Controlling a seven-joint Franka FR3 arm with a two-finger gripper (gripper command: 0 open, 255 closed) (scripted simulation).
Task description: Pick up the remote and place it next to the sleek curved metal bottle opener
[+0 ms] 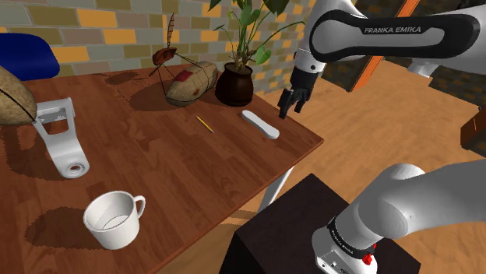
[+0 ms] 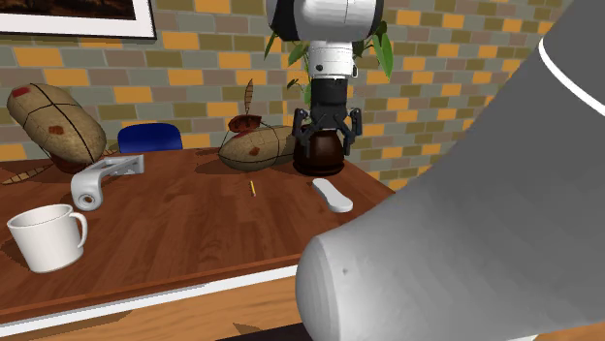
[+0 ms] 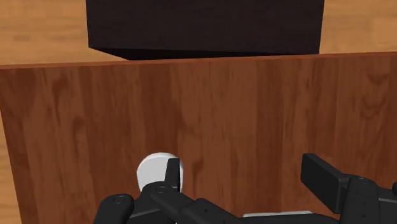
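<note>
The remote (image 1: 259,124) (image 2: 333,194) is a plain white elongated bar lying flat near the table's corner at the shoulder view's right. The bottle opener (image 1: 62,136) (image 2: 102,177), a pale grey curved piece with a ring end, lies far off at the shoulder view's left side of the table. My black gripper (image 1: 290,103) (image 2: 328,136) (image 3: 245,181) hangs open in the air a little above and beside the remote, holding nothing. In the wrist view a white rounded end, apparently of the remote (image 3: 156,170), shows beside one finger (image 3: 172,175).
A dark plant pot (image 1: 234,84) stands behind the remote, and a brown oblong lump lies farther back, to the left of the pot. A yellow pencil (image 1: 204,123) lies mid-table, and a white mug (image 1: 114,219) sits near the front edge. The wooden table (image 1: 156,163) ends close to the black stand (image 1: 280,233).
</note>
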